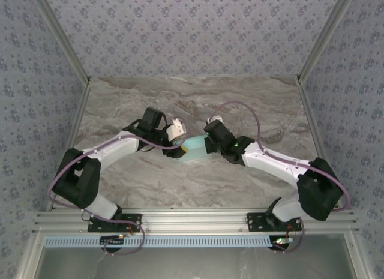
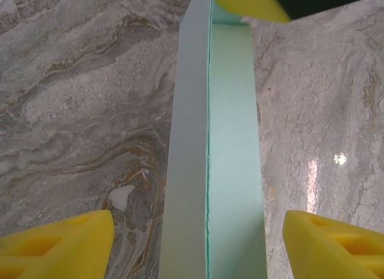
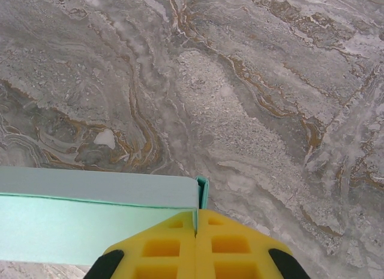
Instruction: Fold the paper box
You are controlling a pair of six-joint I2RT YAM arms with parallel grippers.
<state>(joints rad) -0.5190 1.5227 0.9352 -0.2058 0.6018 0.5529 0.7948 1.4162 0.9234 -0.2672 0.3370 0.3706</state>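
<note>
The paper box (image 1: 194,150) is a pale blue, slim folded box held above the marble table between the two arms. In the left wrist view the paper box (image 2: 216,141) runs lengthwise away from the camera. My left gripper (image 2: 198,226) is open, a yellow finger on each side of the box with bare table showing in both gaps. My right gripper (image 3: 197,222) is shut on the right end of the paper box (image 3: 90,213), pinching a thin end flap. From above, the left gripper (image 1: 178,132) and right gripper (image 1: 210,142) meet at the box.
The grey marble table (image 1: 252,105) spreads out behind and in front of the box. Patterned walls with metal posts (image 1: 315,45) close in the sides and back. An aluminium rail (image 1: 192,219) runs along the near edge by the arm bases.
</note>
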